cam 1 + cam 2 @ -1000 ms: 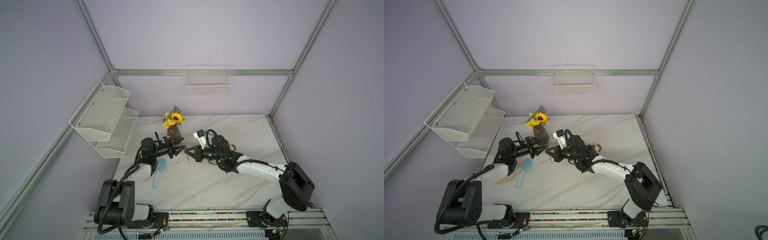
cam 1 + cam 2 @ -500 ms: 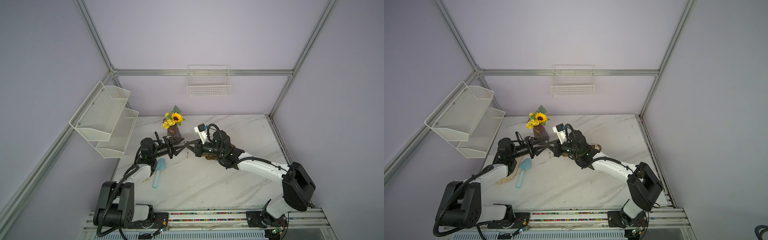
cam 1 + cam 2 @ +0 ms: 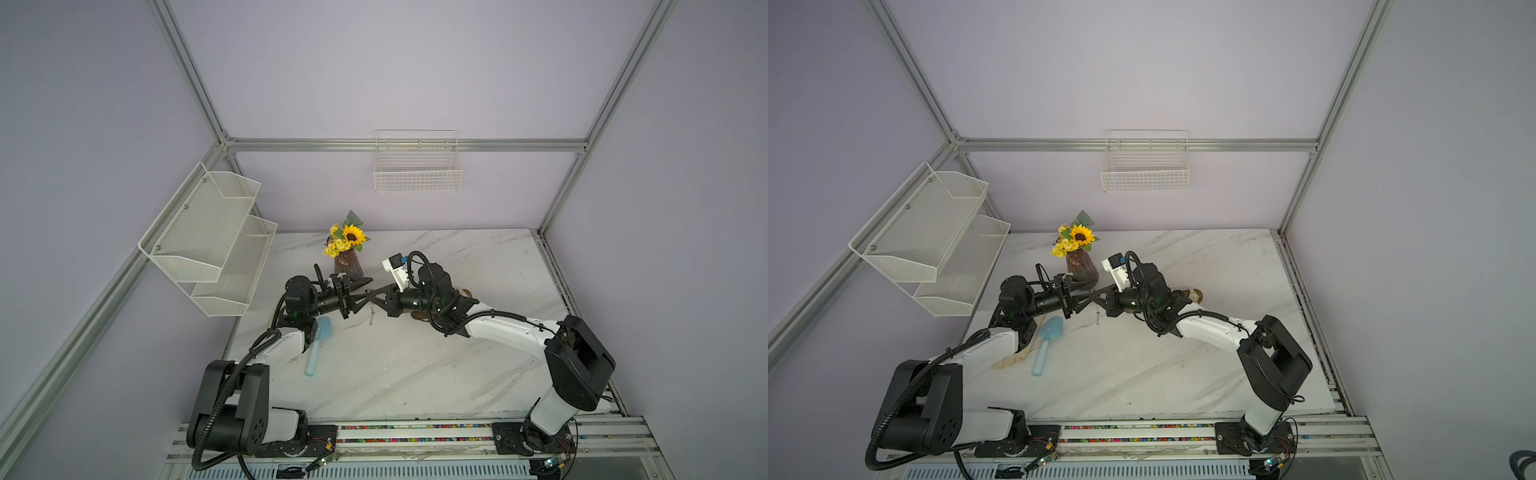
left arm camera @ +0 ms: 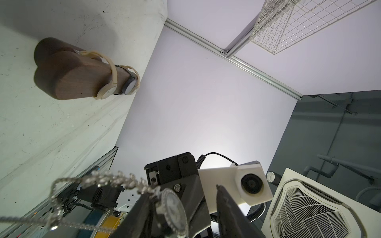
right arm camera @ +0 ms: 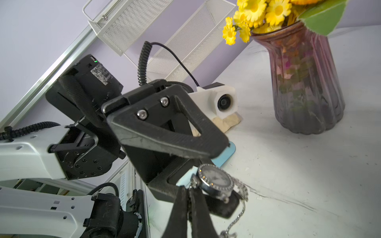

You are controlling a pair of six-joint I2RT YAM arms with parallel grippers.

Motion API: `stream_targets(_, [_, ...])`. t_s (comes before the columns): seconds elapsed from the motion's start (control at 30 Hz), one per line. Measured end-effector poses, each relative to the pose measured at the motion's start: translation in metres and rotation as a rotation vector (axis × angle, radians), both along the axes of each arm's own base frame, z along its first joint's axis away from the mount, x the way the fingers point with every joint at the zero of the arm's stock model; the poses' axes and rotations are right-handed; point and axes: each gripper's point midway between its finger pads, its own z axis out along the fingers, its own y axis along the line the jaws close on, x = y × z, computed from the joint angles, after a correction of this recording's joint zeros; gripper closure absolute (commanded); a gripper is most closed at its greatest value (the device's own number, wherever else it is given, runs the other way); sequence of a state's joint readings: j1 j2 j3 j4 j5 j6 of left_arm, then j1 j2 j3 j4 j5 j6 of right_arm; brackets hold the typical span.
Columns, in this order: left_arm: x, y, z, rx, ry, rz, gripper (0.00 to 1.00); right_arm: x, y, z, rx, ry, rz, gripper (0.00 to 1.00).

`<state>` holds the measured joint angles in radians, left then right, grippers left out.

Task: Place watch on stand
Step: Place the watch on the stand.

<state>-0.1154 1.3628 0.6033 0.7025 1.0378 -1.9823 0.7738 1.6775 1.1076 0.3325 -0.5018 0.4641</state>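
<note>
Right gripper (image 5: 188, 189) pinches the watch (image 5: 215, 179) by its band. Left gripper (image 4: 181, 193) straddles the case, jaws half-open. The stand (image 4: 68, 78) sits nearer the right arm.

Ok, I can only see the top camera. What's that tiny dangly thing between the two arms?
Observer: A sparkly silver watch. The right fingers are shut on its band.
Operator: Is the other arm grabbing it too?
Observer: Not yet. The left fingers stand open, with the watch between them.
Operator: Where's the stand? I can't find it.
Observer: The stand sits on the table and already wears two beige watches.
</note>
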Motion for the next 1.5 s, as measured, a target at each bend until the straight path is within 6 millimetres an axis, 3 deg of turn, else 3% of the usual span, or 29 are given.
stream_targets(0.23, [0.002,-0.008,-0.009,-0.004,0.028,-0.016,0.52,-0.002,0.003,0.011,0.041,-0.016,0.020,1.00])
stream_targets(0.47, [0.014,-0.009,-0.017,-0.037,0.030,-0.008,0.64,-0.009,-0.003,0.024,0.064,-0.023,0.022,1.00])
stream_targets(0.77, [0.021,-0.011,-0.007,-0.059,-0.025,-0.014,0.87,-0.014,-0.014,0.018,0.065,-0.009,0.012,1.00])
stream_targets(1.07, [0.023,-0.013,0.000,-0.068,-0.015,-0.024,0.99,-0.018,-0.016,0.012,0.084,-0.014,0.017,1.00])
stream_targets(1.2, [0.023,-0.013,-0.002,-0.067,-0.008,-0.026,1.00,-0.019,-0.017,0.009,0.089,-0.018,0.018,1.00])
stream_targets(1.27, [0.023,-0.013,-0.003,-0.066,-0.001,-0.028,1.00,-0.019,-0.017,0.008,0.090,-0.019,0.018,0.95])
stream_targets(1.37, [0.022,-0.014,-0.004,-0.064,0.007,-0.032,1.00,-0.020,-0.018,0.005,0.088,-0.009,0.016,0.78])
stream_targets(1.5, [0.025,-0.013,0.003,-0.065,-0.016,-0.028,1.00,-0.022,-0.018,-0.016,0.062,0.045,0.016,0.66])
